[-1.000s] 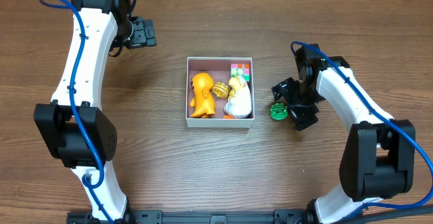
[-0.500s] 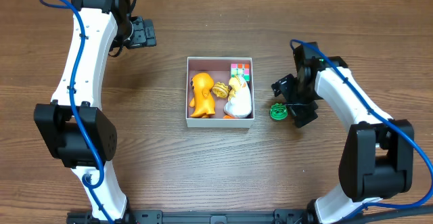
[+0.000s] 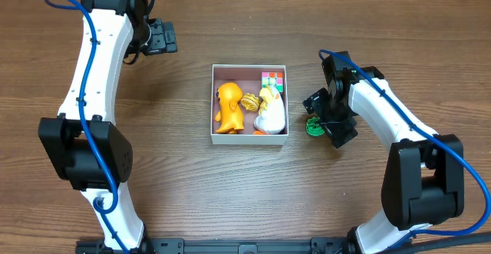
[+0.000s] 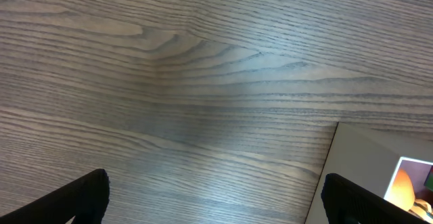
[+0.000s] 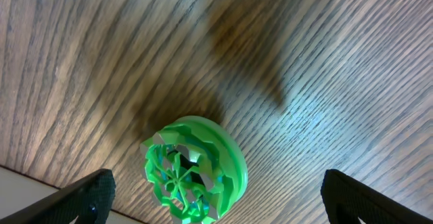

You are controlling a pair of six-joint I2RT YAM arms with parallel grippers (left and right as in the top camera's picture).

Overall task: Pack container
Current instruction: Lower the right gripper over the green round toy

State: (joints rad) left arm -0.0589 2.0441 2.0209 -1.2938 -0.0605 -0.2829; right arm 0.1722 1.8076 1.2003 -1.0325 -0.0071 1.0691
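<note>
The container (image 3: 249, 67), a shallow white-walled box with a pinkish floor, sits mid-table. Inside it are an orange figure (image 3: 228, 107), a white and yellow duck toy (image 3: 270, 114), a colourful cube (image 3: 272, 80) and a small yellow-brown piece (image 3: 250, 100). A green wheel-shaped toy (image 3: 313, 126) lies on the table just right of the box. My right gripper (image 3: 327, 119) hovers over it, open. In the right wrist view the green toy (image 5: 196, 170) lies between the two fingers of the right gripper (image 5: 216, 198), nearer the left one. My left gripper (image 3: 163, 37) is open at the far left.
In the left wrist view the left gripper (image 4: 216, 198) is over bare wood, with a corner of the container (image 4: 358, 173) at the lower right. The white arm links run down both sides of the table.
My right gripper has shifted slightly left, closer over the green toy and toward the box. The left arm has not moved.
</note>
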